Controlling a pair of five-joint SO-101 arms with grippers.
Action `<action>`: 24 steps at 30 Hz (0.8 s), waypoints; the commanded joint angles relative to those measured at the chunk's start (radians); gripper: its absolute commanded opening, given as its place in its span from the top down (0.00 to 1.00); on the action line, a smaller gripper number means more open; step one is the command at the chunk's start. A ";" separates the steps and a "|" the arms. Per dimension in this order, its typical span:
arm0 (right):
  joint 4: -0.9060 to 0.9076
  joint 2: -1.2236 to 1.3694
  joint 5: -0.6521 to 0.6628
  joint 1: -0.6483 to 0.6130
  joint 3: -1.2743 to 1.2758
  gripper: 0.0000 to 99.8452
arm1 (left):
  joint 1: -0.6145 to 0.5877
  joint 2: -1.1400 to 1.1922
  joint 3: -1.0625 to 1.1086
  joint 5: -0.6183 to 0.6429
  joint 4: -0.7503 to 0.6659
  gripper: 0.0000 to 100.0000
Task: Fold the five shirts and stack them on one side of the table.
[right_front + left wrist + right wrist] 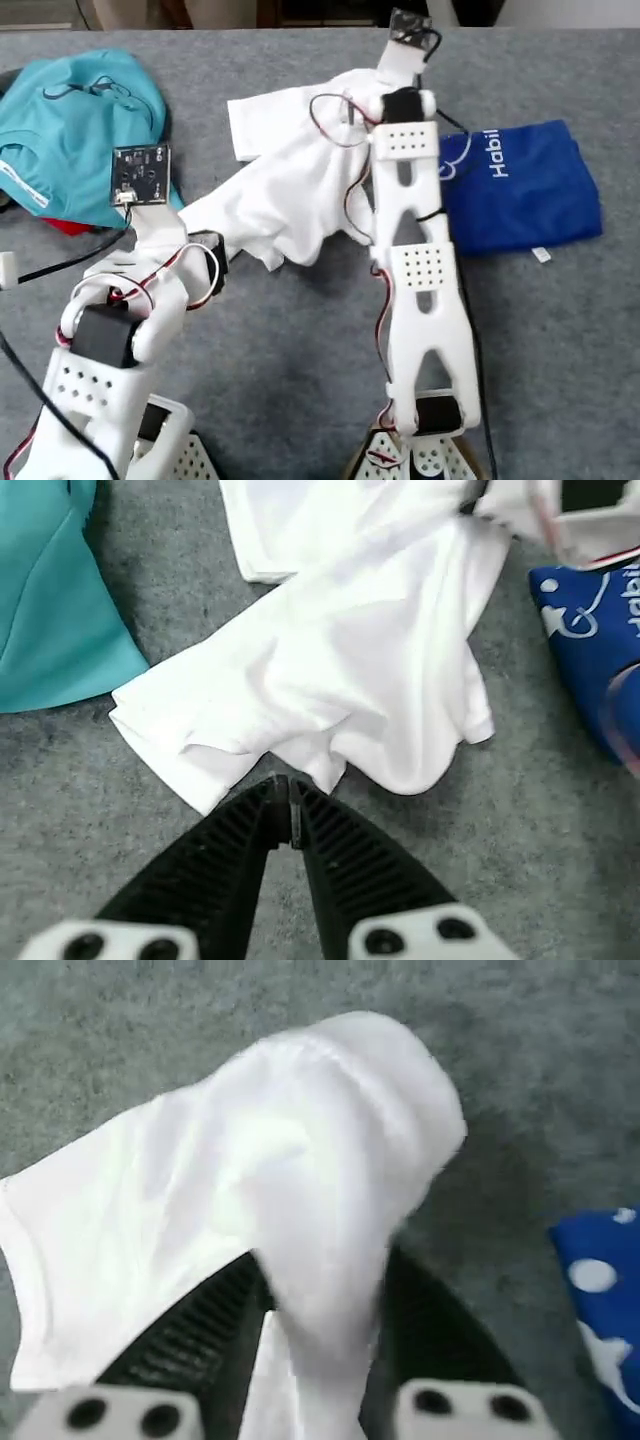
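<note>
Early yet: white shirt [290, 190] sprawls mid-bench [300, 340]. Right tool [325, 1260] is opening at its 12 o'clock end; left tool [288, 795] has jaws together at its 7 o'clock hem. Blue shirt [520, 190] at 3 o'clock looks folded. Teal shirt [70, 120] lies over red shirt [65, 227] at 10 o'clock, both unfolded.

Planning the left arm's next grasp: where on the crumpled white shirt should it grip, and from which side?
Probably the free hem corner of the crumpled white shirt facing the left gripper, approached from that arm's side: it lies loose on the grey table, while the right gripper is opening at the far end.
</note>
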 commanded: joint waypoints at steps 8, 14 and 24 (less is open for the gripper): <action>0.310 -0.326 0.170 0.096 -0.054 0.45 | -0.298 -0.007 0.440 -0.210 -0.338 0.98; 0.310 -0.496 0.247 0.137 0.019 0.76 | -0.466 0.001 0.505 -0.204 -0.359 0.87; 0.310 -0.921 0.410 0.097 0.700 0.98 | -0.396 0.002 0.628 -0.074 -0.560 0.79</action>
